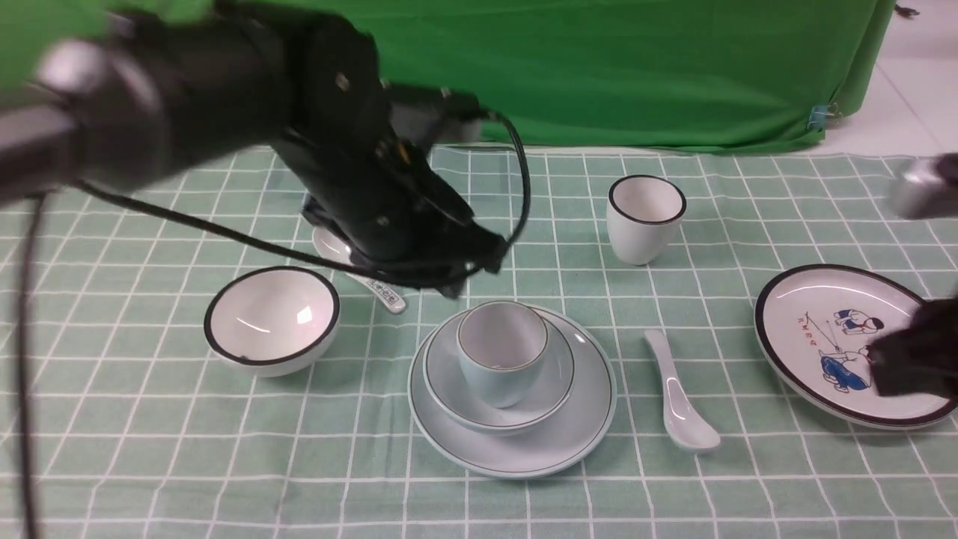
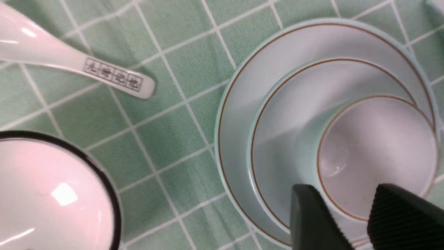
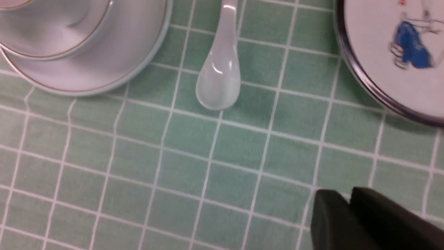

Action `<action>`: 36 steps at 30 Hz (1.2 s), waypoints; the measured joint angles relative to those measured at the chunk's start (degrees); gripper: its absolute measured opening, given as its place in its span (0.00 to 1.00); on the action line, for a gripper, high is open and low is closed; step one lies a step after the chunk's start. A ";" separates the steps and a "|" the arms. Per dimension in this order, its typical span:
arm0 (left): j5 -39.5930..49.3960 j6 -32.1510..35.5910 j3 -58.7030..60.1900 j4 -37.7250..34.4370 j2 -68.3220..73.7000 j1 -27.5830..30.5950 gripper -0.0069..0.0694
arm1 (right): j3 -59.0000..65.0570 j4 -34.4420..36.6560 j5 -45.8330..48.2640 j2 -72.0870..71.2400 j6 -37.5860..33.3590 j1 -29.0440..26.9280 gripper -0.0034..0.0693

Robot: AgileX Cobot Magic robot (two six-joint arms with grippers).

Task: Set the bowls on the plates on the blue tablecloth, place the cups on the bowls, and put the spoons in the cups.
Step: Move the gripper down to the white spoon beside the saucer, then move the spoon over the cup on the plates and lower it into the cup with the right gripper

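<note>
Station report, one moment.

**L arm:** the left claw (image 1: 471, 277) hangs just past the far edge of the centre stack. On the wrist cam its fingers (image 2: 312, 218) stand apart w/ a clear gap and hang higher than the blue cup's rim, clear of it. The gap is much wider than the cup wall, so I log no grip. It doesn't touch the cup.

**Blue set:** the blue cup (image 1: 501, 352) sits upright in the blue bowl (image 1: 555, 376). The bowl is on the blue plate (image 1: 591, 419), and the plate is on the checked tablecloth (image 1: 150, 449), centre, near side.

**White set, all apart:**
- The white bowl (image 1: 271, 320) is on the cloth, left of the stack.
- The white cup (image 1: 645, 218) is upright on the cloth, far side, right of centre.
- The white plate (image 1: 793, 329) w/ cartoon figures lies at the right, well apart from both.

**Spoons:**
- The marked spoon (image 1: 382, 292) lies on the cloth between the white bowl and the stack, far side. It is partly hidden under the L arm, and the dark marks at its handle end are visible.
- The plain spoon (image 1: 677, 397) lies on the cloth between the blue plate and the white plate, scoop toward the near side.

**R arm:** the right claw (image 1: 909, 367) is at the right edge, blurred, in front of the white plate's right side on the front cam. The wrist cam shows its fingers (image 3: 329, 218) pressed close w/ barely a slit. It holds nothing, and there is cloth beneath it.
</note>
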 joint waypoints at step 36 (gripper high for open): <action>0.70 -14.88 37.85 6.54 -57.33 0.00 0.10 | -21.28 -2.61 -16.10 44.52 1.55 8.32 0.30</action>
